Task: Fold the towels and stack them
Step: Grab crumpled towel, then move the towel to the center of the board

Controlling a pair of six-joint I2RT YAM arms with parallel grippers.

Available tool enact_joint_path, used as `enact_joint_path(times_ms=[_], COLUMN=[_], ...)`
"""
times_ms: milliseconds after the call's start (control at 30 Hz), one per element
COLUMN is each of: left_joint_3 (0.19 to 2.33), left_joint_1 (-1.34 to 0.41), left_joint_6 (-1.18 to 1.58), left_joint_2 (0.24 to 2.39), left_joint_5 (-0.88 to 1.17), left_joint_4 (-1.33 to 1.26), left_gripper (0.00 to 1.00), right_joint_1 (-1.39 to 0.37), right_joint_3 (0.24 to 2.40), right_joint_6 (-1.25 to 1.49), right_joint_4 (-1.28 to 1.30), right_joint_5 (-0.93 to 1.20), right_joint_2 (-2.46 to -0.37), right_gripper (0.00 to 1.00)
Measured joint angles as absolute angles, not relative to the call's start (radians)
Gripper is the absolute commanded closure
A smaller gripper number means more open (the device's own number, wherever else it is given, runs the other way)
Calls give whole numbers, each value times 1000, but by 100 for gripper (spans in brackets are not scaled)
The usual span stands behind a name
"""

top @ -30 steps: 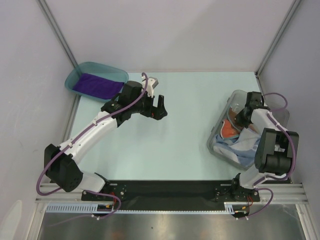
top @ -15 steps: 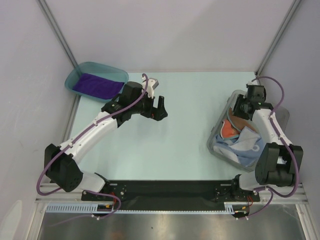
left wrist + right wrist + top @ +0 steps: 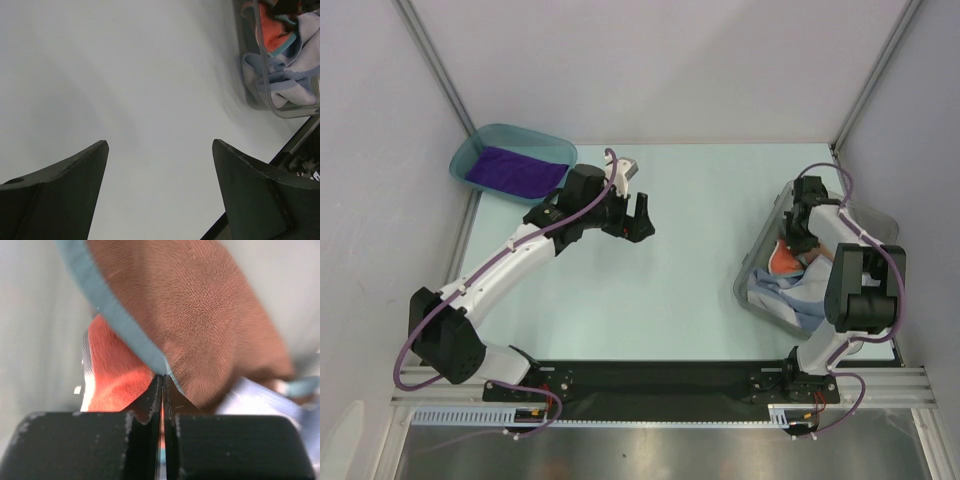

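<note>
A deep purple towel (image 3: 508,170) lies in the teal tray (image 3: 480,142) at the back left. A clear bin (image 3: 757,268) at the right holds a brown-red towel (image 3: 215,325) with a light-blue edge, an orange patch (image 3: 784,261) and a light blue towel (image 3: 795,295). My right gripper (image 3: 163,376) is shut on the edge of the brown-red towel inside the bin, where it also shows in the top view (image 3: 804,240). My left gripper (image 3: 640,216) is open and empty above the table's middle; the bin and its towels show far off in the left wrist view (image 3: 280,55).
Grey walls and metal posts close in the back and sides. The black base rail (image 3: 650,378) runs along the near edge. The pale green table (image 3: 690,260) lies between the arms.
My right arm has turned its wrist at the brown-red towel. The left arm has not moved.
</note>
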State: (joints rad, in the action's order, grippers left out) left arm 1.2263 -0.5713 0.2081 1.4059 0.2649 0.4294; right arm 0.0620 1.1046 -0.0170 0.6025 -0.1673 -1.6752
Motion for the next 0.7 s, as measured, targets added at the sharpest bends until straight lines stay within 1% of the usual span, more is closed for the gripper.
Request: enact_joint_path(times_ms=[133, 333, 433, 567, 633, 700], left_joint_3=[1226, 1226, 1226, 1226, 1226, 1226], left_joint_1=[-571, -571, -571, -572, -572, -572], left_joint_6=[209, 210, 210, 210, 210, 211], left_joint_2=[1406, 1383, 1345, 1278, 1247, 1215], left_joint_5=[252, 213, 192, 135, 106, 82], left_joint_4=[429, 429, 429, 429, 429, 430], left_gripper=[8, 8, 8, 6, 6, 6], right_joint_1=[46, 28, 21, -42, -94, -145], right_joint_3=[1240, 1518, 1618, 1688, 1710, 1722], right_joint_6=[-29, -28, -10, 52, 96, 166], right_joint_4=[666, 738, 776, 776, 736, 643], right_joint_5=[-295, -313, -255, -96, -3, 98], right_joint_2=[-1654, -1534, -1462, -1345, -1295, -1245], right_gripper=[100, 100, 100, 100, 100, 100])
